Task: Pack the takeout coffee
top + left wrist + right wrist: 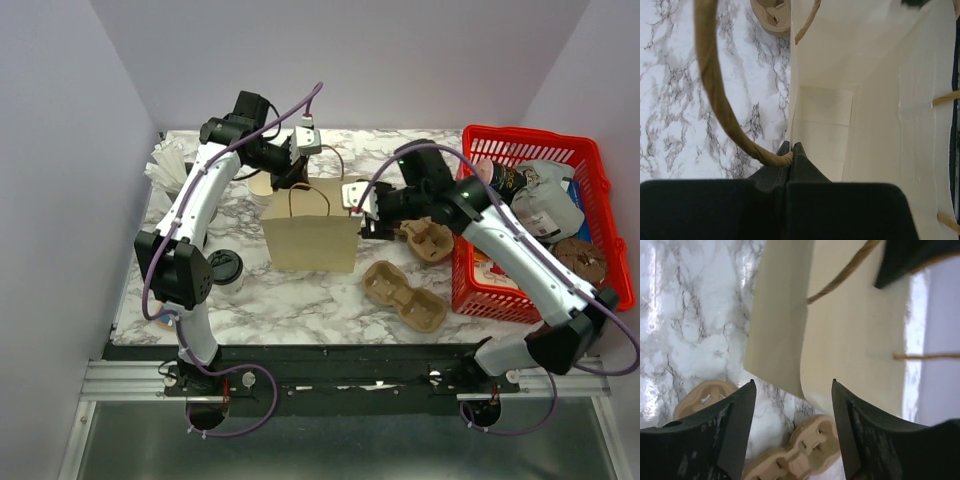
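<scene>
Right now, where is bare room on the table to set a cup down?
Free: marble in front of the paper bag, between the takeout coffee and the near cup carrier. Crowded: between bag and red basket, where the right gripper hangs.

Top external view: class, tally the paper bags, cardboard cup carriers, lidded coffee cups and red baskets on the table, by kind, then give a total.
Paper bag: 1
Cardboard cup carriers: 2
Lidded coffee cup: 1
Red basket: 1
Total: 5

White-linked, black-jointed arms (200, 205) trail purple cables (290, 110); left end effector (791, 146) and right end effector (793, 383) are black.
</scene>
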`<control>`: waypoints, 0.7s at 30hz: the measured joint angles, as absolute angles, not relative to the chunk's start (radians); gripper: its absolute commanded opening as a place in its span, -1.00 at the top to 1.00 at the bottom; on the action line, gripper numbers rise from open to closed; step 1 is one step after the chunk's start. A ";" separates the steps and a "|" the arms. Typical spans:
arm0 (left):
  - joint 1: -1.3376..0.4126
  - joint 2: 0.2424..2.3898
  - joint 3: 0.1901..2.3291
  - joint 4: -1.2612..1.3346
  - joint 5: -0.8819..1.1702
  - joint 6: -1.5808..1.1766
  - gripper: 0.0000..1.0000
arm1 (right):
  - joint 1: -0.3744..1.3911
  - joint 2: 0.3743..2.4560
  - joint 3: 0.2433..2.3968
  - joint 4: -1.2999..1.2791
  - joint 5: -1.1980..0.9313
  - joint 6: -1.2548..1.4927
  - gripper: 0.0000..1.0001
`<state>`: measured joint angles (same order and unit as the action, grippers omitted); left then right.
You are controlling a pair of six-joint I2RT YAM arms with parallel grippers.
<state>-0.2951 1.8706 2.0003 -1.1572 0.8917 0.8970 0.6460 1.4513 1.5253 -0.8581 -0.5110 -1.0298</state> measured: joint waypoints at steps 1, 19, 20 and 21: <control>-0.296 1.851 1.969 -1.140 0.889 0.882 1.00 | 0.644 1.417 1.523 -0.861 -0.496 -0.999 -0.45; -0.297 1.493 1.522 -0.862 0.781 0.477 1.00 | 0.590 1.253 1.076 -0.992 -0.304 -0.593 -0.10; -0.297 1.491 1.514 -0.857 0.777 0.464 1.00 | 0.590 1.275 1.076 -0.989 -0.294 -0.573 -0.10; -0.297 1.491 1.511 -0.854 0.775 0.453 1.00 | 0.589 1.297 1.076 -0.986 -0.282 -0.550 -0.11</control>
<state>-0.2970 1.4906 1.5112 -0.8539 0.7753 0.4534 0.5892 1.2968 1.0763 -0.9863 -0.2825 -0.5503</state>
